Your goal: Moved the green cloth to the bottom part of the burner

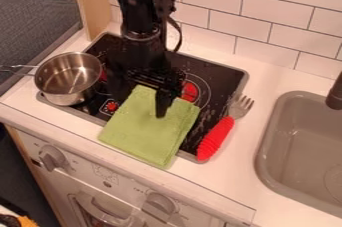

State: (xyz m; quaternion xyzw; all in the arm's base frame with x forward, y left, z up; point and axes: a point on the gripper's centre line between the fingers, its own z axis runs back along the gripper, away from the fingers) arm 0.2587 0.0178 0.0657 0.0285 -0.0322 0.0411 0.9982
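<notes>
Green cloth (pixel 147 133): folded flat and set at a slant over the near part of the black cooktop (pixel 229 77), its lowest corner lying past the front edge on the white counter (pixel 234 178).
Gripper (pixel 141 108): pointed down at the cloth's upper end, its two sides spread apart, one over the fabric and the other beside its upper left edge; nothing looks clamped.
Step in hand: probably the end of the placing, since the cloth already covers the bottom part of the burner area; whether it bears any grip pressure I cannot tell.
Next move: most likely a straight lift, kept open, so the fabric is not dragged; if the overhang matters, a light pinch and small push inward would come first.
Steel pot (pixel 68 78): at the cooktop's left, apart from the cloth.
Red-handled fork (pixel 218 137): by the right edge, worth keeping clear of on any sideways move.
</notes>
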